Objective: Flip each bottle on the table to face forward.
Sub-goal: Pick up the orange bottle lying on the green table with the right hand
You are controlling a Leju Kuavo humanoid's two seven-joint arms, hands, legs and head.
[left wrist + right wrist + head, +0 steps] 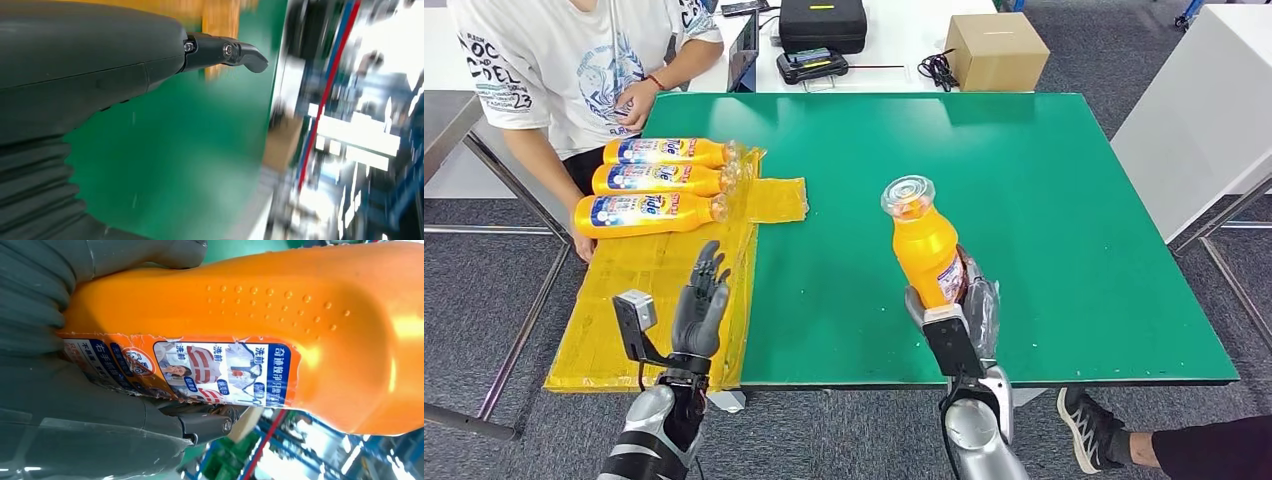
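My right hand grips an orange bottle by its lower body, holding it upright over the green table near the front edge. Its clear cap points up and its back label faces the right wrist camera. Three more orange bottles lie side by side on a yellow sheet at the table's left, blue front labels up, caps pointing right. My left hand is raised over the yellow sheet, fingers straight and apart, holding nothing; its fingertip appears over the green surface in the left wrist view.
A person in a white T-shirt sits at the far left, a hand beside the lying bottles. A cardboard box, a black case and cables lie on the white table behind. A person's shoe is at the lower right.
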